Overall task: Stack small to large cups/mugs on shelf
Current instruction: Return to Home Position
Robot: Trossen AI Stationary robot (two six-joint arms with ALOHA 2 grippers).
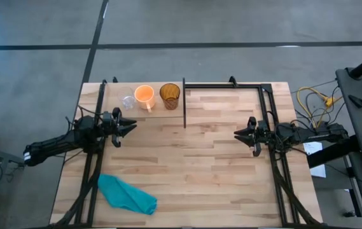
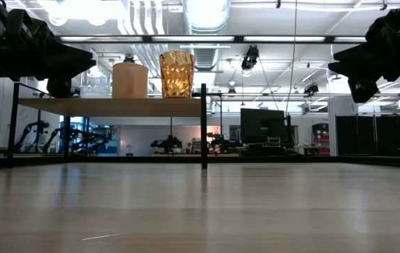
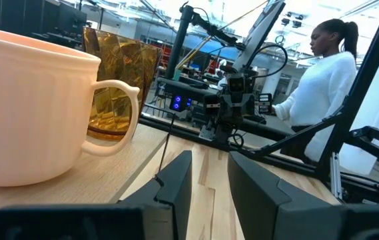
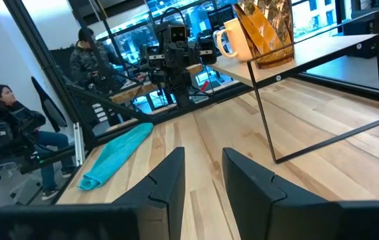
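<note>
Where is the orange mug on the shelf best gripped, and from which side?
Probably its rim, from above, with one finger inside. The orange mug stands upright and open, while the clear cup and the amber tumbler stand close on both sides, leaving little room for a side grip.

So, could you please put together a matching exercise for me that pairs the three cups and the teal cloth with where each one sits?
Things:
1. clear glass cup
2. orange mug
3. amber tumbler
4. teal cloth

Places:
A. middle of the row on the shelf
B. lying on the tabletop, off the shelf
C. end of the row nearer the table's middle
D. end of the row nearer the table edge on the left arm's side

Pairs: 1-D, 2-A, 3-C, 4-B.
</note>
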